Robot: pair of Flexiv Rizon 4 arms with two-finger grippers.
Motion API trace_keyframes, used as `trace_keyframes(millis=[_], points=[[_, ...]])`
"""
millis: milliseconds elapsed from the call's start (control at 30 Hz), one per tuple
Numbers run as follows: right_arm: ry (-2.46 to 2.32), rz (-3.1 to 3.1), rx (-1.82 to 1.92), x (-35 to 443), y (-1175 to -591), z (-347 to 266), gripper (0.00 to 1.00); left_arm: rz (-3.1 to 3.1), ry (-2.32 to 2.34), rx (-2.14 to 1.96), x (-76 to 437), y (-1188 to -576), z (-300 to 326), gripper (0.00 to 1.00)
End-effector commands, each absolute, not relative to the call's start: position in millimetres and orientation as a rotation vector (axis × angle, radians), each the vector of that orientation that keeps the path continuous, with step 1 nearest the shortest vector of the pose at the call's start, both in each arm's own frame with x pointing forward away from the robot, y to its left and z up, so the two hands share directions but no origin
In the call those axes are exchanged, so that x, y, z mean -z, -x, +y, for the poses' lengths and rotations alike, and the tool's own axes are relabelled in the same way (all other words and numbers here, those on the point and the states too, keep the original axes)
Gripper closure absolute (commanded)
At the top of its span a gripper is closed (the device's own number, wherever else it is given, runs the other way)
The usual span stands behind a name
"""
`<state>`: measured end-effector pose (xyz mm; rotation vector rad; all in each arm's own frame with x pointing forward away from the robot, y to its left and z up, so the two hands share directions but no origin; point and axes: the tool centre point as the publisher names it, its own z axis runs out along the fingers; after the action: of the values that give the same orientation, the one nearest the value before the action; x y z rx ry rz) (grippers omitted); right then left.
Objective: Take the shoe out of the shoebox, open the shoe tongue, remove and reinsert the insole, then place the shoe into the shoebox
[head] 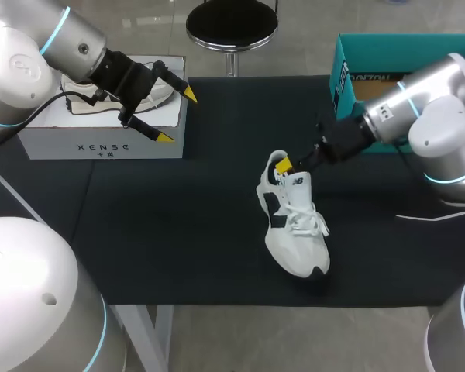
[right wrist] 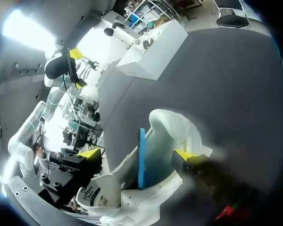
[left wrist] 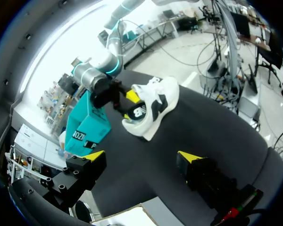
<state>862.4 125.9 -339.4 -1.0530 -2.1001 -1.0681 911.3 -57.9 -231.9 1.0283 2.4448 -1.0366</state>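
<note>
A white sneaker with black panels point(head: 294, 225) lies on the black mat, toe toward the front edge. My right gripper point(head: 291, 163) is at its heel opening. In the right wrist view that gripper point(right wrist: 137, 154) is open. The blue insole point(right wrist: 141, 160) stands on edge inside the shoe point(right wrist: 174, 127), between the spread fingers and touching neither. My left gripper point(head: 177, 116) hangs open and empty over the near corner of the white shoebox point(head: 101, 143). Its wrist view shows its own yellow tips wide apart point(left wrist: 141, 155), with the shoe point(left wrist: 153, 110) far ahead.
A teal box point(head: 356, 77) stands at the back right, behind my right arm. The white shoebox at the back left holds a second white shoe point(head: 151, 93). Bare black mat point(head: 178, 217) lies between the white shoebox and the sneaker.
</note>
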Motion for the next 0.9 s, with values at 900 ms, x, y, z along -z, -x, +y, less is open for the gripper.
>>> trace_keyframes(millis=[900], points=[[1.101,-2.190,1.023,338.2,-867.1,125.9,0.00,2.448,-1.030,1.032,231.7,-911.7,-58.3,0.00]])
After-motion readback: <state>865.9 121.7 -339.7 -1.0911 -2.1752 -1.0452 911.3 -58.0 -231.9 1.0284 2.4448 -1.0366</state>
